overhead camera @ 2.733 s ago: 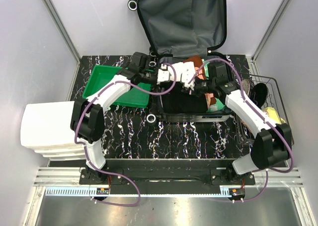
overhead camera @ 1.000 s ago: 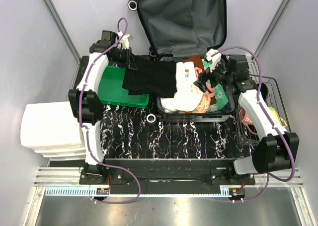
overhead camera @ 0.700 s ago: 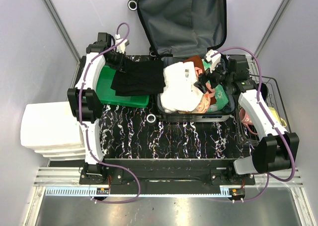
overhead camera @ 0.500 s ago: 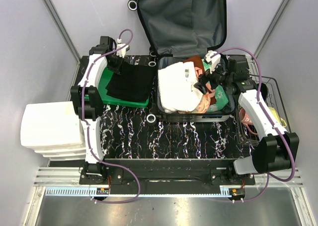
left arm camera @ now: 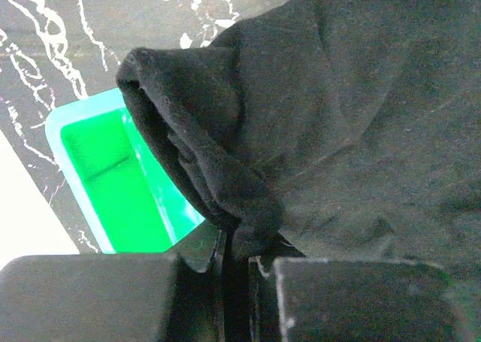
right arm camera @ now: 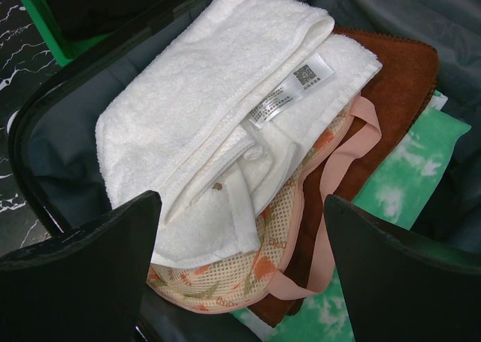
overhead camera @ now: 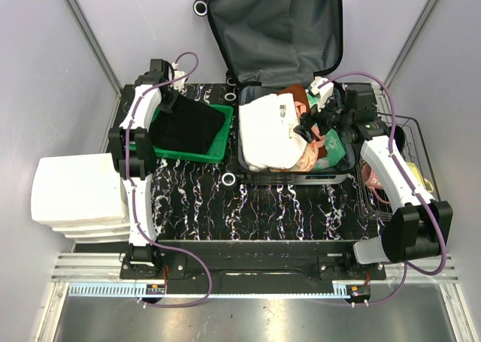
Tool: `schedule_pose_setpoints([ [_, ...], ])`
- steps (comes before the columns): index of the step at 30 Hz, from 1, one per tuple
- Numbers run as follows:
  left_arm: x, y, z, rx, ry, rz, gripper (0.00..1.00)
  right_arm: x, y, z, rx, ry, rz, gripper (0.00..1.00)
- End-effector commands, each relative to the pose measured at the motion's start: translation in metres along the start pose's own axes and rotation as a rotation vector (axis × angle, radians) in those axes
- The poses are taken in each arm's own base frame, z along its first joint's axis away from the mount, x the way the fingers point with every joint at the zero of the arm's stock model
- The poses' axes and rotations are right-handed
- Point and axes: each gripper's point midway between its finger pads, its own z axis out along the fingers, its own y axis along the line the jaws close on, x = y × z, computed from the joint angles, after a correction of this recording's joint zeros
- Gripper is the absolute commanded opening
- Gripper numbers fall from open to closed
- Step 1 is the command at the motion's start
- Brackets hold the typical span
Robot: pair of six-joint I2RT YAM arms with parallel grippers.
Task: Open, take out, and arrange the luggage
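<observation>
The luggage (overhead camera: 274,26), an open hard-shell suitcase with dark grey lining, lies far middle. It holds a folded white towel (right arm camera: 203,124), peach mesh bag (right arm camera: 270,229), brown cloth (right arm camera: 398,71) and green cloth (right arm camera: 394,177). The right gripper (right arm camera: 240,267) hovers above them, jaws wide apart. The left gripper (left arm camera: 237,267) is clamped on a black garment (left arm camera: 361,116) lying in the green plastic bin (left arm camera: 98,154) at left.

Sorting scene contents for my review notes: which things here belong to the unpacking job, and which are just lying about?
In the job: luggage, black garment pinched by left gripper, green bin under it, white towel.
Lying about: white drawer unit, wire basket.
</observation>
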Motion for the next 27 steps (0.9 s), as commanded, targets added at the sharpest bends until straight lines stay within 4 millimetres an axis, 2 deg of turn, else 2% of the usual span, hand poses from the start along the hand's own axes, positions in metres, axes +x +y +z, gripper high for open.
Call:
schedule_pose_setpoints([
  [1, 0.007, 0.031, -0.004, -0.128, 0.037, -0.015, 0.06, -0.021, 0.0, -0.006, -0.002, -0.044, -0.035, 1.0],
  [2, 0.013, 0.043, -0.005, -0.151, 0.045, -0.05, 0.12, -0.021, 0.001, -0.006, -0.005, -0.045, -0.033, 1.0],
  [4, 0.018, 0.051, -0.009, -0.187, 0.062, -0.077, 0.25, -0.023, 0.0, -0.005, -0.008, -0.051, -0.034, 1.0],
  [7, 0.025, 0.057, -0.014, -0.222, 0.098, -0.115, 0.28, -0.023, -0.003, -0.002, -0.003, -0.046, -0.031, 1.0],
  [8, 0.024, 0.059, -0.017, -0.231, 0.098, -0.124, 0.34, -0.023, -0.003, -0.002, -0.003, -0.046, -0.032, 1.0],
  [10, 0.029, 0.063, -0.021, -0.26, 0.122, -0.132, 0.51, -0.023, -0.002, -0.002, -0.006, -0.047, -0.032, 1.0],
  [12, 0.027, 0.069, -0.031, -0.278, 0.108, -0.16, 0.78, -0.023, -0.003, -0.001, -0.007, -0.049, -0.032, 1.0],
  [13, 0.022, 0.065, -0.035, -0.243, 0.08, -0.17, 0.82, -0.023, -0.003, -0.001, -0.006, -0.05, -0.03, 1.0],
  [14, 0.016, 0.062, -0.041, -0.211, 0.046, -0.179, 0.84, -0.024, -0.003, -0.001, -0.006, -0.051, -0.027, 1.0],
  [15, 0.001, 0.066, -0.06, -0.208, -0.026, -0.186, 0.86, -0.023, -0.002, -0.001, -0.007, -0.049, -0.021, 1.0],
  [17, -0.012, 0.05, -0.07, -0.11, -0.105, -0.153, 0.87, -0.022, -0.001, -0.001, -0.01, -0.05, -0.018, 1.0],
  [18, -0.027, 0.045, -0.087, -0.084, -0.17, -0.128, 0.88, -0.021, 0.0, -0.001, -0.016, -0.05, -0.015, 1.0],
  [19, -0.032, 0.029, -0.089, -0.005, -0.206, -0.101, 0.88, -0.022, 0.0, -0.001, -0.016, -0.052, -0.014, 1.0],
  [21, -0.04, 0.009, -0.098, 0.04, -0.235, -0.03, 0.85, -0.021, 0.001, -0.001, -0.018, -0.052, -0.008, 1.0],
  [22, -0.032, 0.005, -0.092, 0.029, -0.198, 0.009, 0.84, -0.02, 0.001, -0.001, -0.018, -0.052, -0.007, 1.0],
  [24, -0.027, -0.016, -0.079, 0.032, -0.141, 0.061, 0.79, -0.021, 0.001, -0.001, -0.017, -0.054, -0.005, 1.0],
  [26, -0.012, -0.019, -0.067, 0.009, -0.065, 0.044, 0.71, -0.021, 0.001, -0.001, -0.016, -0.055, -0.006, 1.0],
  [27, -0.004, -0.024, -0.054, 0.025, -0.03, 0.03, 0.67, -0.022, 0.001, -0.001, -0.013, -0.056, -0.008, 1.0],
])
